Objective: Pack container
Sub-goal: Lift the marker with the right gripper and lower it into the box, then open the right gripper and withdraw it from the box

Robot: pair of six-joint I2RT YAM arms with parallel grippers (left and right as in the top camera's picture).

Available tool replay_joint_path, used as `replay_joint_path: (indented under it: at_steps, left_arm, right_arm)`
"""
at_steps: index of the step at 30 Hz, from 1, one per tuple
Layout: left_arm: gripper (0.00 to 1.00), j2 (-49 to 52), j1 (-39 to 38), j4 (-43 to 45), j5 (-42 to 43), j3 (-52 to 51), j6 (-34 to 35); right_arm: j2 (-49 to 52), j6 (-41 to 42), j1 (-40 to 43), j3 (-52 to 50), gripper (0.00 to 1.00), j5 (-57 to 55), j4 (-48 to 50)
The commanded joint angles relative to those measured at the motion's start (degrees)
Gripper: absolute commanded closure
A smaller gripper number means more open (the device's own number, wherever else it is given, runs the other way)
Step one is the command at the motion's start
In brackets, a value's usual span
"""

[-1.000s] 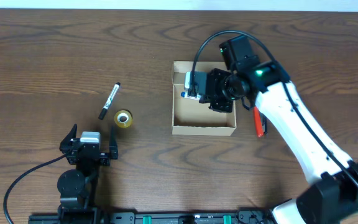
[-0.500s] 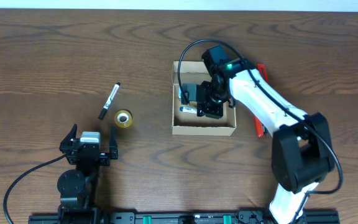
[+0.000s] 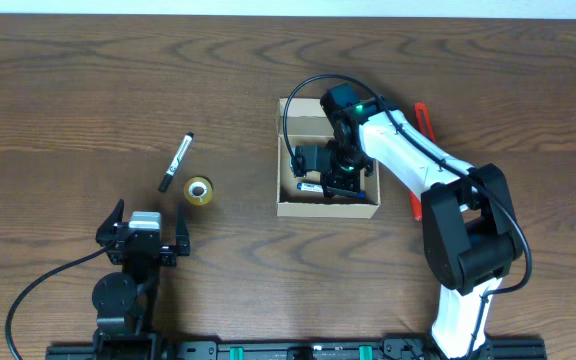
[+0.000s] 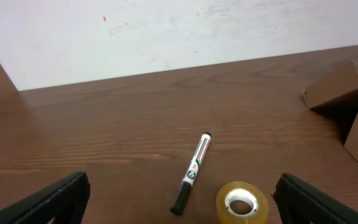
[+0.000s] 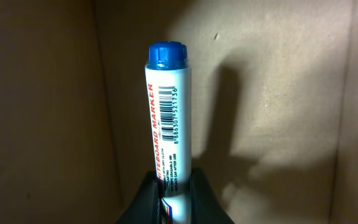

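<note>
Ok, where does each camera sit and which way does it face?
Overhead: above the table, looking straight down; shows left gripper open, right gripper in the container.
Left wrist: behind the left gripper, facing across the table; open fingertips at bottom corners.
Right wrist: inside the container, facing down at its floor; fingers pinch a blue-capped marker.
Shared: overhead and left wrist both show black marker and tape roll.

Your right arm [image 3: 398, 150] stretches into the container [image 3: 328, 209], wrist low inside it, jaws pinched on a marker [image 5: 166, 112]. Your left arm [image 3: 118, 295] sits well left of the container, jaws spread wide.
</note>
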State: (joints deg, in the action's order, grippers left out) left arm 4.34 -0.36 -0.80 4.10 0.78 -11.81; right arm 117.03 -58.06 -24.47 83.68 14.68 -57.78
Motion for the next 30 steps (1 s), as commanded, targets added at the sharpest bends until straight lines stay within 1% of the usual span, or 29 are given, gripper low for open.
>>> replay_joint_path:
  at_steps: [1, 3, 4, 8, 11, 15, 18, 20, 21, 24, 28, 30]
  left_arm:
    - [0.05, -0.37, 0.35, -3.04, 0.02, -0.50, 0.26]
    - [0.05, -0.37, 0.35, -3.02, 0.02, -0.50, 0.26]
    - [0.05, -0.37, 0.35, -3.02, 0.02, -0.50, 0.26]
    - [0.05, -0.37, 0.35, -3.02, 0.02, -0.50, 0.26]
    - [0.05, -0.37, 0.35, -3.04, 0.02, -0.50, 0.24]
    - [0.05, -0.37, 0.35, -3.04, 0.00, -0.50, 0.24]
    - [0.05, -0.37, 0.35, -3.04, 0.00, -0.50, 0.24]
    - [0.05, -0.37, 0.35, -3.04, 0.00, -0.50, 0.24]
    - [0.05, -0.37, 0.35, -3.06, 0.00, -0.50, 0.24]
    - [0.05, -0.37, 0.35, -3.06, 0.00, -0.50, 0.24]
    - [0.05, -0.37, 0.35, -3.06, 0.00, -0.50, 0.24]
    - [0.05, -0.37, 0.35, -3.06, 0.00, -0.50, 0.24]
  right_arm:
    - [0.72, -0.63, -0.33, 0.96, 0.88, -0.72, 0.17]
    - [0.72, 1.14, -0.33, 0.96, 0.73, -0.76, 0.81]
    - [0.72, 2.01, -0.33, 0.96, 0.67, -0.76, 1.18]
    - [0.61, 3.45, -0.33, 1.05, 0.64, -0.76, 2.16]
    - [-0.02, 7.54, -0.37, 2.27, 0.58, -0.07, 2.47]
    - [-3.23, 12.66, -0.35, 6.58, 0.55, 3.41, 2.36]
    - [-7.78, 19.28, -0.17, 11.93, 0.41, 5.20, 2.75]
    - [-10.86, 24.48, 0.37, 15.52, 0.27, 4.76, 3.21]
    - [-12.68, 27.26, 1.11, 17.51, 0.26, 3.85, 3.91]
    - [-16.55, 34.12, 3.98, 20.41, 0.31, 0.44, 7.21]
    - [-20.39, 51.21, 10.47, 20.96, 0.29, -13.64, 12.94]
    - [-21.40, 54.31, 13.05, 20.96, 0.29, -16.85, 13.31]
